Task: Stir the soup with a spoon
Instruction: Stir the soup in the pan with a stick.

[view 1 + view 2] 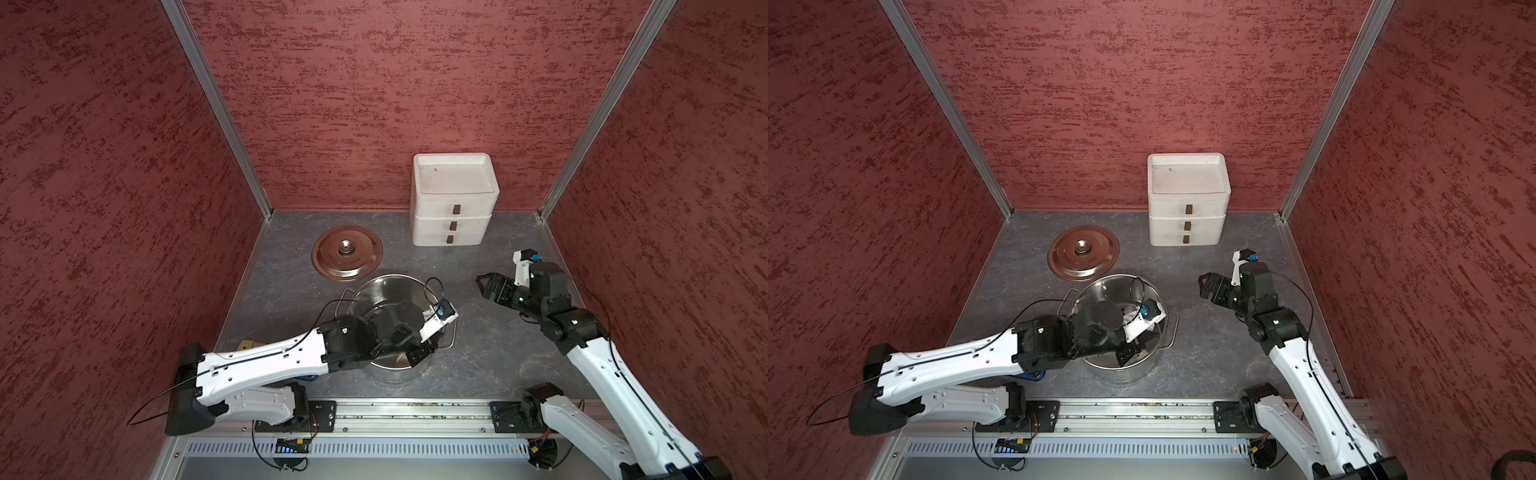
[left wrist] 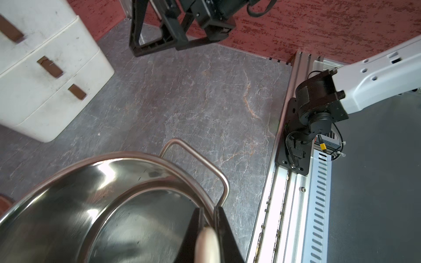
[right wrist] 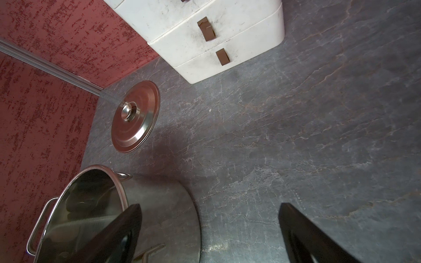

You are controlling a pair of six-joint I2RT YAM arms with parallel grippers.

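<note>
In both top views the left gripper (image 1: 417, 353) (image 1: 1127, 353) dips into the steel pot (image 1: 390, 280) (image 1: 1121, 280), which stands near the front edge of the counter (image 1: 478, 357). The wrist hides the spoon here. The lid (image 1: 347, 253) lies behind the pot toward the back-left corner, and the white drawer unit (image 1: 455, 199) sits against the back edge. The right gripper (image 1: 482, 286) hangs spread wide and empty toward the right edge, apart from the pot.

From the left wrist, the left gripper (image 2: 208, 218) is pinched narrow on the spoon (image 2: 206, 243), a blurred cream stretch between the fingers, just inside the pot's rim (image 2: 136, 157) by its loop handle. The spoon's long axis seems to run with the fingers, rounded end toward their tips. Its bowl is out of sight, so I cannot tell which end points into the pot.

From the right wrist, the right gripper (image 3: 209, 205) stands wide with nothing between its fingers. The pot wall (image 3: 159, 205) is beside one finger, and the lid (image 3: 135, 116) lies beyond.

The likely trouble is that a stirring sweep this close to the rim knocks fingers or spoon against the steel and shoves the pot along the counter. A slim handle in so thin a pinch could also twist or slip.
</note>
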